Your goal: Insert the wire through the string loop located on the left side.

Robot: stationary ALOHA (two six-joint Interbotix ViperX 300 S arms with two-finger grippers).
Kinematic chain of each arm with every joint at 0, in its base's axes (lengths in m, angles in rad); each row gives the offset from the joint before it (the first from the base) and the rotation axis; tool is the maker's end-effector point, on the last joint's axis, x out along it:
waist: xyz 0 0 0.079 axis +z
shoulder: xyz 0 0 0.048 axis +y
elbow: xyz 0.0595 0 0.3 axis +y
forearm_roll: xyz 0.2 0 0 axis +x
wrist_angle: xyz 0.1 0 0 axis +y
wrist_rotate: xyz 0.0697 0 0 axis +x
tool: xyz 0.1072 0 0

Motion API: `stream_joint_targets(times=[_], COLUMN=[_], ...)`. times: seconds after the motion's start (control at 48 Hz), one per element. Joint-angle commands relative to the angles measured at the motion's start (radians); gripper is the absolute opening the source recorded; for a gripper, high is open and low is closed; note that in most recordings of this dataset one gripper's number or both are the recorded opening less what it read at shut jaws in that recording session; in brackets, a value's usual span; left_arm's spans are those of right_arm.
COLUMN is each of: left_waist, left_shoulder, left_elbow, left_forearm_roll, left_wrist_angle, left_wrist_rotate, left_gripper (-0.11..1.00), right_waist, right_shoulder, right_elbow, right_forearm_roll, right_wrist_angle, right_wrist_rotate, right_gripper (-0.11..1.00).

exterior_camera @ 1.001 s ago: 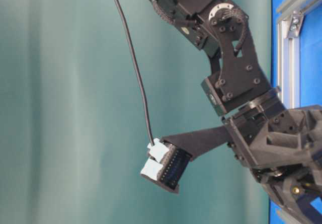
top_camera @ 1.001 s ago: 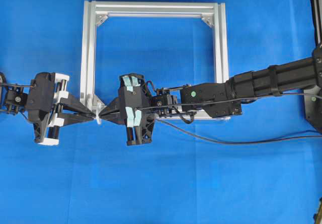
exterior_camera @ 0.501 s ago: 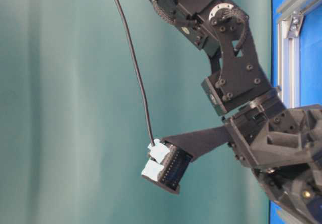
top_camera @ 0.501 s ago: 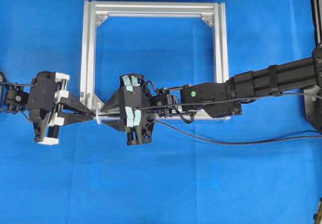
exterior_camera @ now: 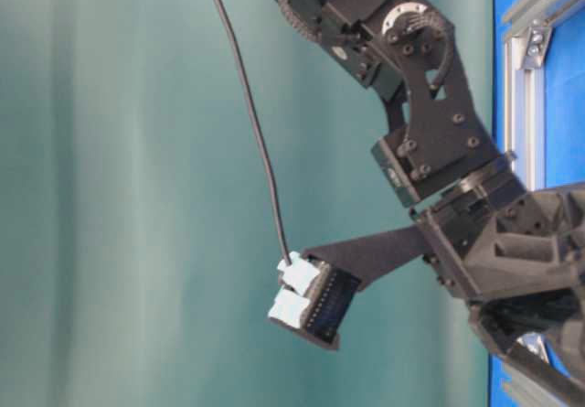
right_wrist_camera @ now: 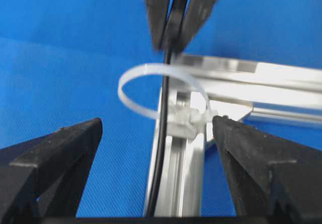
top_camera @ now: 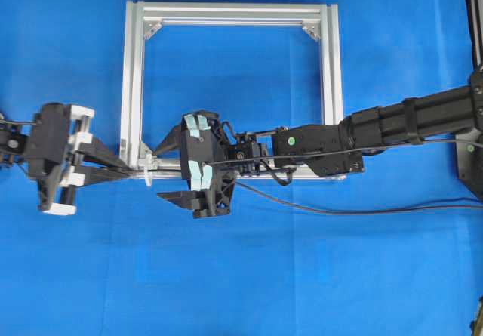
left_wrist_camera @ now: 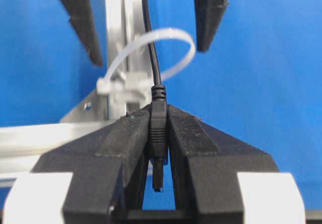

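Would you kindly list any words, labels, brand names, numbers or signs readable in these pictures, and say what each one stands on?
None can be read.
The pale tape patches on the right gripper are blank.
The green dot on the right arm bears no text.
The metal frame, the wire and the left gripper carry no markings.

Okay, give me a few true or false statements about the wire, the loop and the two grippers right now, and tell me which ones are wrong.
1. The left gripper is shut on the wire's plug. True.
2. The right gripper pinches the wire. False: its jaws stand wide open, clear of it.
3. The wire passes through the loop. True.
4. The loop lies loose on the blue cloth. False: it is tied to the frame's corner.
5. The frame is silver metal. True.
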Motion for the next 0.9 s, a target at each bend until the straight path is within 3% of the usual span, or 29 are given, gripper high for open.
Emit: stream_joint_targets(times=[0.0, 0.167, 0.438, 0.584, 0.876], left_waist=[-0.008, -0.023, -0.023, -0.023, -0.023], left_shoulder=[-0.077, -0.253, -0.568, -0.66, -0.6], left_elbow=[0.018, 0.054, 0.049, 0.046, 0.041], left_forearm_roll=[0.003, 0.003, 0.003, 0.003, 0.006], left_wrist_angle=[0.04, 0.207, 0.575, 0.658, 0.684], left_wrist_rotate=[-0.003, -0.008, -0.087, -0.144, -0.209], left_gripper=[0.07, 0.07, 0.07, 0.07, 0.07], right_waist=[0.003, 0.003, 0.003, 0.003, 0.003], right_shoulder=[-0.044, -0.048, -0.051, -0.052, -0.052], right_elbow=[-0.003, 0.002, 0.002, 0.0, 0.002], right_forearm_roll=[0.002, 0.002, 0.002, 0.0, 0.0], right_wrist_angle=[-0.002, -0.003, -0.006, -0.006, -0.006], right_wrist_rotate=[0.002, 0.0, 0.0, 0.0, 0.0], right_gripper=[0.89, 0.89, 0.89, 0.89, 0.89])
